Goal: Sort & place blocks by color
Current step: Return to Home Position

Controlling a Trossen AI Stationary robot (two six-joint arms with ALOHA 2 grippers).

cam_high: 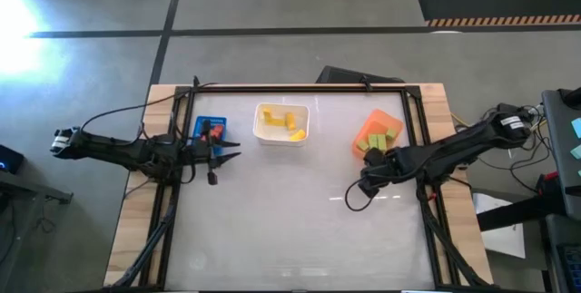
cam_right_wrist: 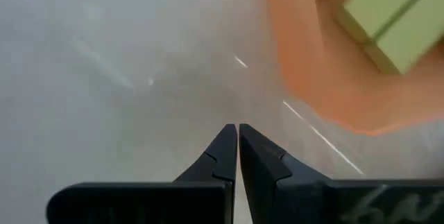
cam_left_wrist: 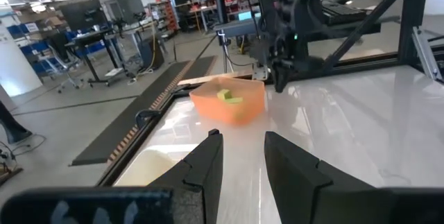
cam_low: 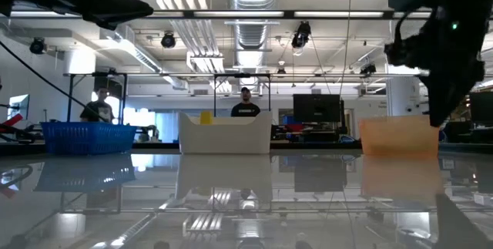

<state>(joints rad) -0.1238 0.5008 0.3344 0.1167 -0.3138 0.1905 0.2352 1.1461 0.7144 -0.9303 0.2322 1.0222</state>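
Observation:
Red blocks [cam_high: 207, 131] lie in the blue bin [cam_high: 199, 121], yellow blocks [cam_high: 289, 130] in the white bin [cam_high: 263, 134], and light green blocks [cam_high: 379, 135] in the orange bin [cam_high: 371, 121]. My left gripper [cam_high: 223, 154] hovers open beside the blue bin, on its near right side, and holds nothing [cam_left_wrist: 243, 148]. My right gripper [cam_high: 367, 182] is shut and empty, just near of the orange bin. In the right wrist view its tips [cam_right_wrist: 238, 132] point down at bare table beside the orange bin [cam_right_wrist: 326, 78] and the green blocks [cam_right_wrist: 392, 16].
The three bins stand in a row along the table's far half: blue bin [cam_low: 85, 137], white bin [cam_low: 225, 137], orange bin [cam_low: 399, 137]. A black frame [cam_high: 300, 87] borders the glossy white table. People stand in the room beyond the table [cam_low: 245, 104].

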